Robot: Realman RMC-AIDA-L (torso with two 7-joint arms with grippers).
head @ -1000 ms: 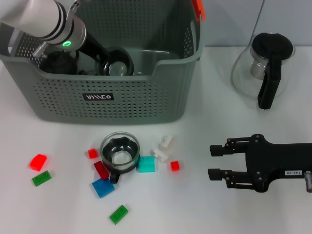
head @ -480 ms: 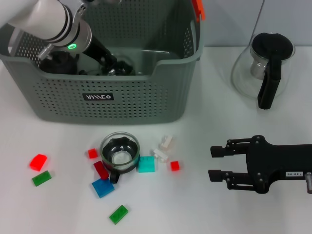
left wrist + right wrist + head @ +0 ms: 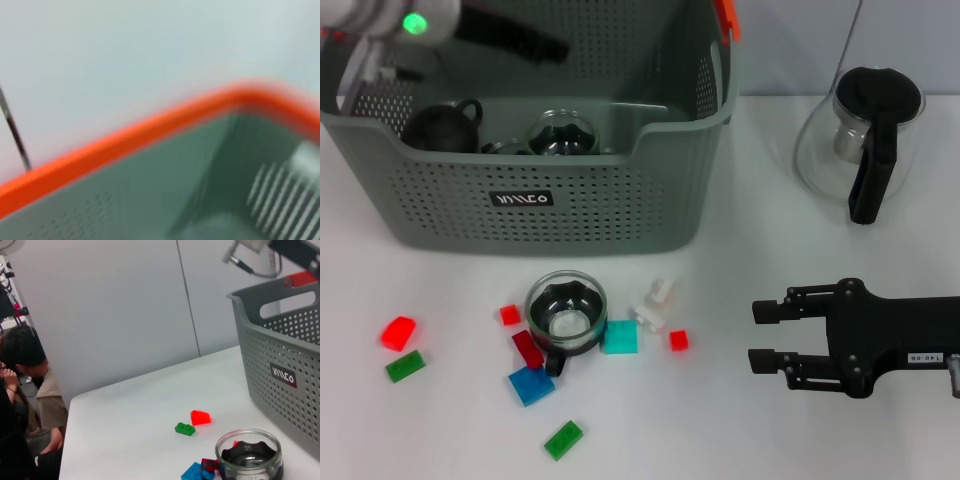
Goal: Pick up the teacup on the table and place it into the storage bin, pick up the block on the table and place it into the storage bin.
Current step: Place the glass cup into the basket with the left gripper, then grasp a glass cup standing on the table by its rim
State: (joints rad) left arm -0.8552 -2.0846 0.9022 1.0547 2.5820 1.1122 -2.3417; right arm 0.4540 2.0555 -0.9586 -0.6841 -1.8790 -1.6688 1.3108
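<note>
The grey-green storage bin stands at the back left; it also shows in the right wrist view. Inside it lie a black teacup and a glass teacup. Another glass teacup with a black insert stands on the table in front of the bin, also seen in the right wrist view. Several coloured blocks lie around it, among them a teal block, a blue block and a red block. My left gripper is above the bin's back left. My right gripper is open and empty at the right.
A glass teapot with a black lid and handle stands at the back right. White blocks and green blocks lie on the table. The left wrist view shows the bin's orange rim. A person sits beyond the table's left end.
My left gripper has risen out of the bin toward the back left, leaving the glass teacup lying inside. The right arm has not moved.
</note>
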